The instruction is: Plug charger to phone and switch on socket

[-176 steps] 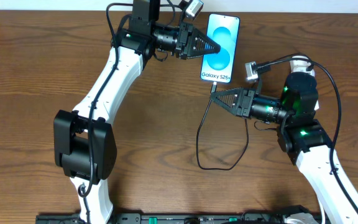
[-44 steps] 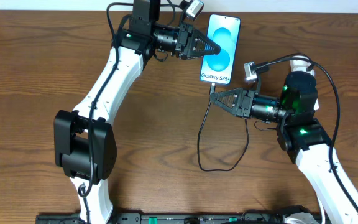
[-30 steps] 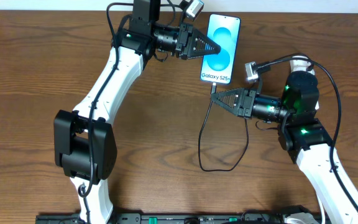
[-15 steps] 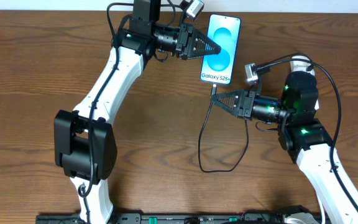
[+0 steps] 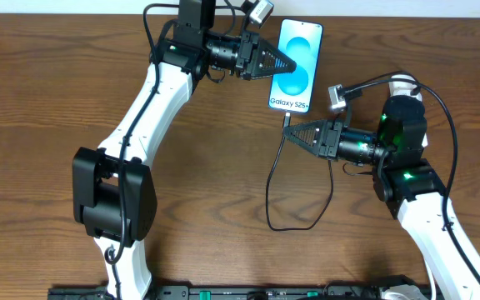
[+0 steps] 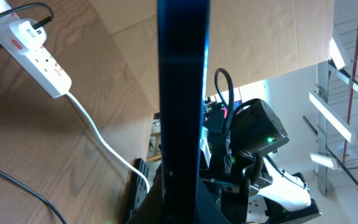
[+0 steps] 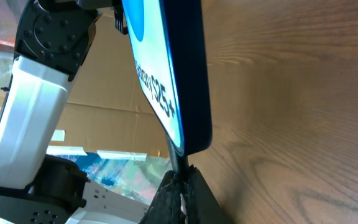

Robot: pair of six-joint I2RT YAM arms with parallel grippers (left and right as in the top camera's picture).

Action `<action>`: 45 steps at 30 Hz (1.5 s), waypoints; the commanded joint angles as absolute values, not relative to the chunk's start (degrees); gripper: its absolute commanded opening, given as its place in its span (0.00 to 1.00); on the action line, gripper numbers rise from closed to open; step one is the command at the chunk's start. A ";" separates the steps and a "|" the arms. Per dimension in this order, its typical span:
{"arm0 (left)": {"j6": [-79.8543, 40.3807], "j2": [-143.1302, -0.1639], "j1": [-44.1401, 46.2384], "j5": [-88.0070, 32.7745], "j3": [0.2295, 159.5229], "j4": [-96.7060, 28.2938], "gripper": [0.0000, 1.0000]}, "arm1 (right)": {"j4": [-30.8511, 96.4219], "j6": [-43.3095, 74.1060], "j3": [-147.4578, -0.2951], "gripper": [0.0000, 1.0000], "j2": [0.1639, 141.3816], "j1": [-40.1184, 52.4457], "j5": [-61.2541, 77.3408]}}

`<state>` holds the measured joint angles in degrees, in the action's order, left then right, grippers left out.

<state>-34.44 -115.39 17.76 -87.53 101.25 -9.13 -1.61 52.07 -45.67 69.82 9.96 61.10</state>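
Wood-grain worktop (image 5: 40, 100), overhead view. My left hand (image 5: 293, 66) clenched the phone (image 5: 300, 46) by its long edge at 12 o'clock, screen lit. My right hand (image 5: 288, 133), near 3 o'clock, pinched the charger (image 5: 267, 196) tip against the phone's lower short end; the cable looped toward 6. Socket (image 6: 39, 53) lay at 10 o'clock in my left wrist view.

Wood table (image 5: 40, 100); cardboard wall (image 6: 260, 37) behind, prob. shelving (image 6: 348, 65).
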 commanded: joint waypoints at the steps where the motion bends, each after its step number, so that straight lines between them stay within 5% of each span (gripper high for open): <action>1: -33.08 -112.95 17.98 -88.88 101.47 -8.84 0.07 | -2.00 51.20 -45.80 0.01 69.93 9.41 61.56; 45: -33.30 -112.95 17.98 -89.47 101.47 -8.86 0.07 | -2.39 50.96 -45.80 0.01 69.93 8.97 60.36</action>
